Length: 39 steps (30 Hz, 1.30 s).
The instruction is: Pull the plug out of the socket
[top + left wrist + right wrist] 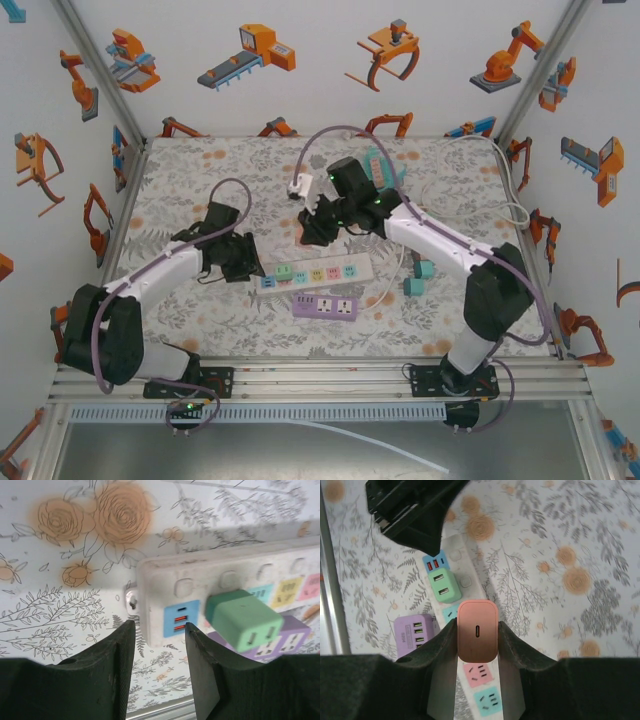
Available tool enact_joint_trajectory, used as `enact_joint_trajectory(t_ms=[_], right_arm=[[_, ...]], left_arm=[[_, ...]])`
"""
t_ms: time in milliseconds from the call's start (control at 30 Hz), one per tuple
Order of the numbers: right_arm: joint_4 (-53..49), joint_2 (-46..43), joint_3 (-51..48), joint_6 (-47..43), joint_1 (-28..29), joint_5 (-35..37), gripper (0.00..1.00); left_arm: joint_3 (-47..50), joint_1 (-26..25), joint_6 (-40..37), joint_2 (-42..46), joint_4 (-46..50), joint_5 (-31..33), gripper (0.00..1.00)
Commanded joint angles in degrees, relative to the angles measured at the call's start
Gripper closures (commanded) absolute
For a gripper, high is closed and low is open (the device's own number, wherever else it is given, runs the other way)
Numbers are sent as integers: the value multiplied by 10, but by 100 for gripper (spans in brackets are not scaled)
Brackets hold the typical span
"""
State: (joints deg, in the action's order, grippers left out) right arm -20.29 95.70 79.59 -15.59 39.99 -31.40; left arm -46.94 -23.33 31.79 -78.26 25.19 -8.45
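Two claws sit near the middle of the worktop (200,180). Your right claw (477,625) is clenched on the pink plug (477,632), a finger on either side, holding it over the white power strip (465,582). Its pins are clear of the socket. Your left claw (159,630) stands slightly parted, grasping nothing, at the strip's end nearer the left edge. A green plug (242,620) sits in the strip there, and a purple strip (325,307) lies toward the near edge.

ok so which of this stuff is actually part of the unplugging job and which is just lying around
job: pink charger, right hand gripping it, white power strip, left hand
lying about: purple power strip, teal adapters
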Motion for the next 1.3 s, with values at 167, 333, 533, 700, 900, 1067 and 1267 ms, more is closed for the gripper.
enact_joint_trajectory(t_ms=[167, 333, 533, 700, 900, 1067, 1267], right_arm=[[-8, -124, -79, 389, -114, 53, 84], [7, -263, -216, 490, -166, 120, 84], [-11, -447, -387, 628, -215, 185, 84], [-33, -597, -523, 711, -225, 246, 82], [-42, -695, -605, 769, -227, 261, 78], [-40, -739, -664, 810, -227, 276, 76], [-13, -749, -701, 824, -227, 277, 71]], left_arm=[[-61, -8, -74, 95, -20, -17, 54], [-90, -31, -177, 129, -43, -46, 50], [-133, -91, -330, 135, -33, -123, 45], [-184, -182, -441, 98, 50, -116, 38], [-201, -256, -458, 77, 52, -90, 17], [-201, -269, -451, 70, 52, -86, 3], [-195, -269, -447, 81, 52, -74, 3]])
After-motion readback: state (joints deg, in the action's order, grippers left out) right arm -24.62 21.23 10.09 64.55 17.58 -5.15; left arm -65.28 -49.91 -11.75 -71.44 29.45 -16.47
